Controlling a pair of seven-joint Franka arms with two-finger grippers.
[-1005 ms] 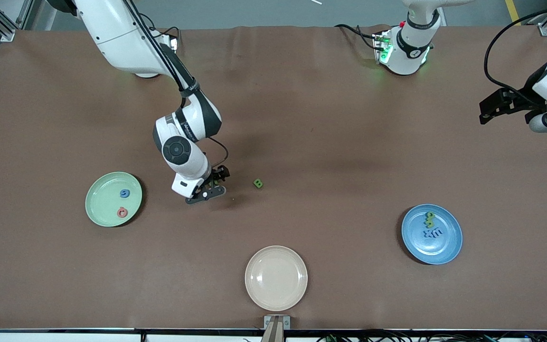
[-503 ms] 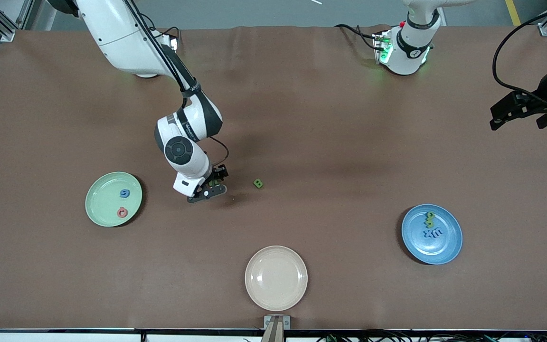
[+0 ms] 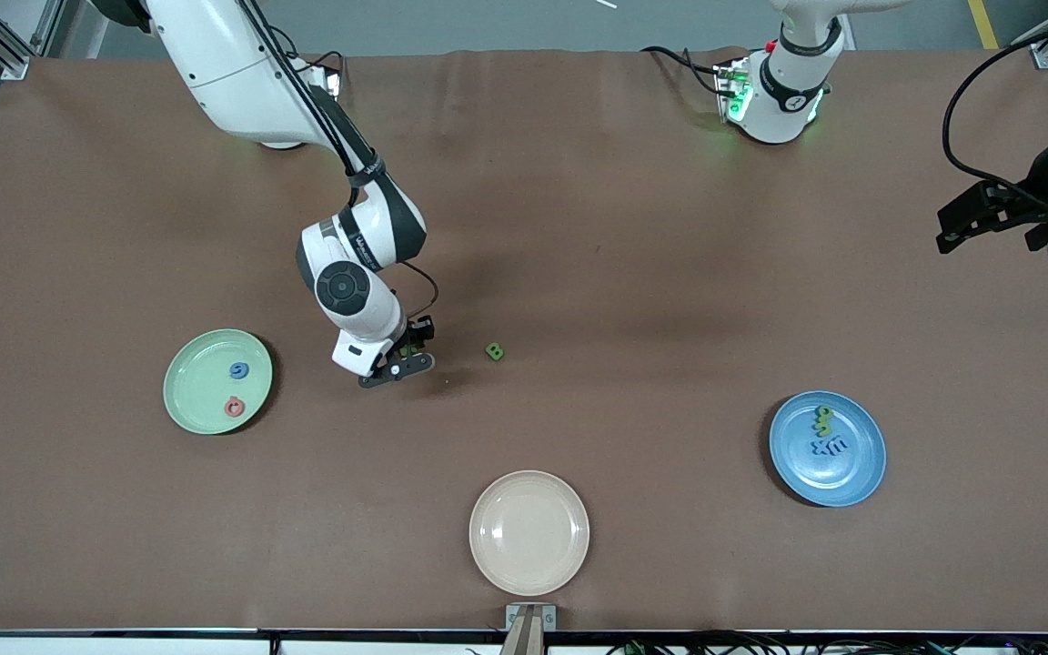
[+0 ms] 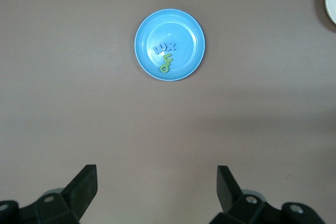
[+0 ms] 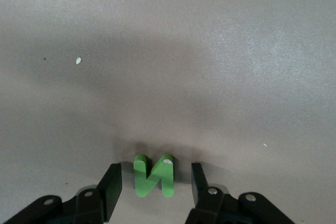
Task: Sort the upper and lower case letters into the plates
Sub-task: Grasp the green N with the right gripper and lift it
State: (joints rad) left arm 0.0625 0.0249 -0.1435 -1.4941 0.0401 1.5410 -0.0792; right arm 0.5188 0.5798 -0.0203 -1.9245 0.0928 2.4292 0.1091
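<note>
My right gripper [image 3: 404, 355] is down at the table's middle, between the mint green plate [image 3: 201, 387] and a loose green letter [image 3: 494, 351]. In the right wrist view a green N [image 5: 154, 175] lies flat between its fingers [image 5: 111, 187], with a narrow gap on each side, so the right gripper [image 5: 156, 181] is open. The mint plate holds a blue letter [image 3: 239, 370] and a pink-red letter [image 3: 234, 407]. The blue plate [image 3: 856, 473] holds green letters [image 3: 823, 419] and blue letters [image 3: 831, 447]. My left gripper [image 3: 947, 232] waits open in the air at its own end of the table, looking down on the blue plate [image 4: 190, 29].
A cream-beige plate [image 3: 529, 532] with nothing in it lies near the table's front edge, nearer the front camera than the loose green letter. The brown table cover [image 3: 624, 227] is bare between the plates except for the loose green letter and the green N.
The right gripper's fingers have drawn in around the green N. The left gripper has swung outward toward its end of the table.
</note>
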